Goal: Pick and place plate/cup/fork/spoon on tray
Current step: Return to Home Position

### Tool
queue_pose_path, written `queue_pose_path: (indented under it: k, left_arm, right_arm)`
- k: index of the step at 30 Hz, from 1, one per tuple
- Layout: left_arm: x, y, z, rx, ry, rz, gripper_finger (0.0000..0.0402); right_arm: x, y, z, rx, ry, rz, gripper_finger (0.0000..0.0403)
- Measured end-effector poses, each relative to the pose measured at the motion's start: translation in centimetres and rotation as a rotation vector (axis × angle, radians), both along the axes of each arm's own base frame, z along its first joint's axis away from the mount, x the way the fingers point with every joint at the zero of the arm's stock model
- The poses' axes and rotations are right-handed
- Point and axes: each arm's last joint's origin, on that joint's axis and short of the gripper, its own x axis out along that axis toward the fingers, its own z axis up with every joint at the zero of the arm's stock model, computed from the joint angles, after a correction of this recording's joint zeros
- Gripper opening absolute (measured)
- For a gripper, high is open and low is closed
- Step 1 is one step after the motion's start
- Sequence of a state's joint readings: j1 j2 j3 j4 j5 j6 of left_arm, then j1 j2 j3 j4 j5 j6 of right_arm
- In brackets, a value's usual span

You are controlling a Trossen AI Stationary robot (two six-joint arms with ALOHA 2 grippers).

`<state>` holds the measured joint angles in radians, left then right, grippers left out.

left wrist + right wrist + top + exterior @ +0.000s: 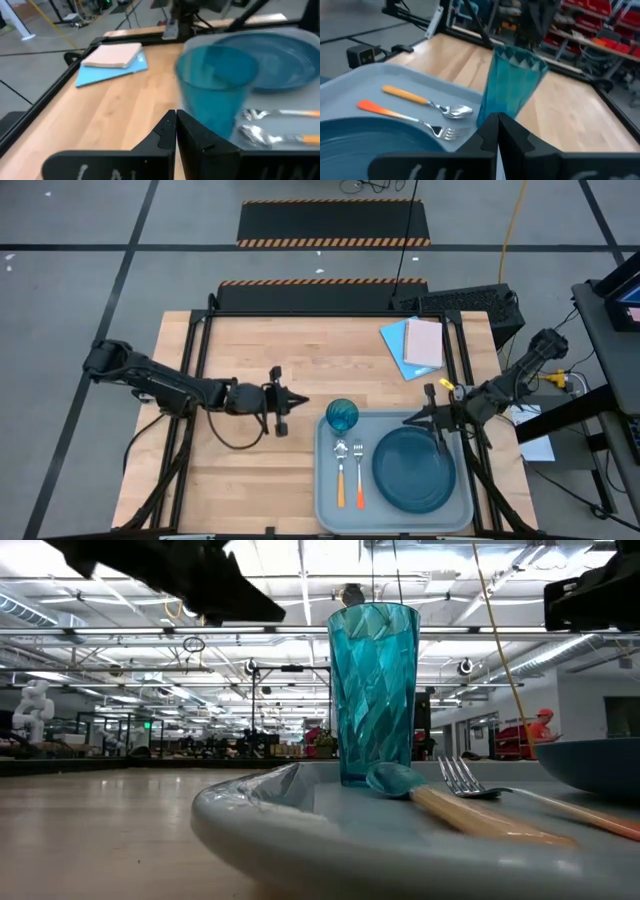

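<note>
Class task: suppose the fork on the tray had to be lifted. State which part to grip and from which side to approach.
Grip the fork by its orange handle, coming from straight above: it lies flat on the tray, with spoon and plate close on either side.

A wooden table (pixel 260 480) stands on a grey floor (pixel 80 290) with hazard-striped mats (pixel 333 222). Ceiling light strips (pixel 120 615) run overhead; red storage bins (pixel 590 22) line the back.

Glossy translucent plastic cup (pixel 372 690), shiny metal spoon (pixel 454 111) bowl, matt tray (pixel 325 505), pale wood table (pixel 260 470).
</note>
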<state>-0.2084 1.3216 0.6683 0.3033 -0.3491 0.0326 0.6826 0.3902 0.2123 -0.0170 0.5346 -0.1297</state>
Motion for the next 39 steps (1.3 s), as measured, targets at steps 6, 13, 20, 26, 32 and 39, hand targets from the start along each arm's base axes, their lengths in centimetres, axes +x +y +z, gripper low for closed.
queue_pose_path:
  k: [6,13,20,26,32,39]
  left_arm:
    - [0.2,2.2,-0.5,-0.037,-0.001,0.002,0.0017]
    - [0.1,3.0,-0.1,-0.050,-0.019,0.007,0.0017]
    - [0.0,3.3,-0.7,-0.057,0.037,0.023,0.0017]
    - [-0.2,3.2,-0.1,-0.074,0.003,0.024,0.0017]
    - [-0.4,3.2,0.0,-0.076,0.012,0.022,0.0017]
    - [-0.7,2.9,0.2,-0.070,0.021,0.020,0.0017]
  right_arm:
    - [0.5,-1.1,-0.1,0.017,-0.049,0.051,0.0001]
    - [1.1,-2.3,0.0,0.050,-0.049,0.081,0.0000]
    - [1.3,-3.0,-1.1,0.058,-0.059,0.059,0.0000]
    - [1.5,-3.3,-1.1,0.064,-0.198,0.038,0.0000]
    - [1.4,-3.1,-1.8,0.122,-0.107,0.152,0.0000]
    - [1.2,-3.3,-1.5,0.128,-0.128,0.149,0.0000]
